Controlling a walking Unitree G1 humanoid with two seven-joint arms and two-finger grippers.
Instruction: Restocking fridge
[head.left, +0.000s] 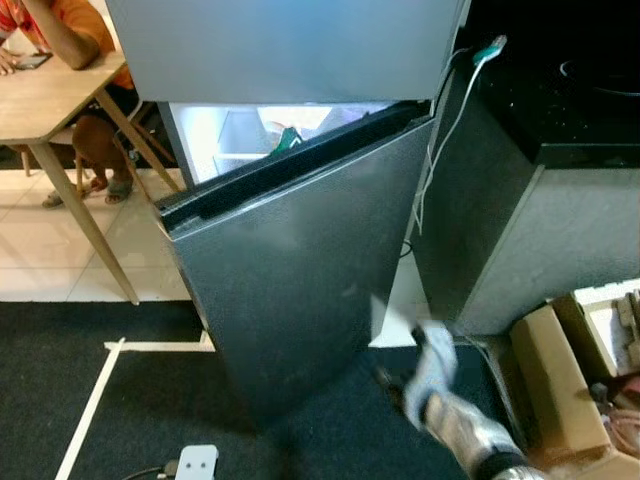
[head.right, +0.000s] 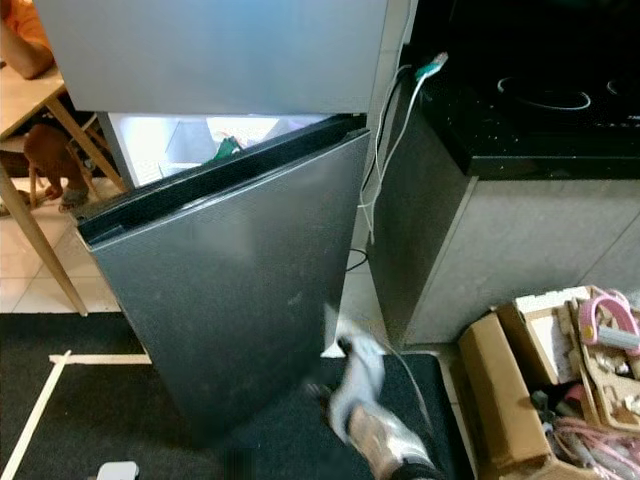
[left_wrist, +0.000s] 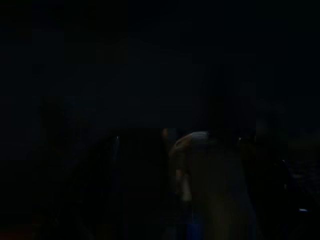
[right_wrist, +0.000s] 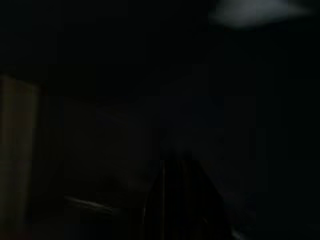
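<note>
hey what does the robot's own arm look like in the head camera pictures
The right arm is silver-grey metal, rounded and segmented, with a dark band near the bottom edge. It narrows toward a paler, motion-blurred end at the right gripper, too smeared to make out detail. Both wrist views are nearly black.

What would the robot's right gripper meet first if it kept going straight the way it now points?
Probably the grey lower fridge door, which stands ajar. The blurred right gripper points up and forward beside the door's right edge, so depth is unclear; it might slip past towards the grey cabinet side.

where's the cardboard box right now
In the head views, the cardboard box sits on the floor at lower right, beside the grey counter, right of the fridge door.
</note>
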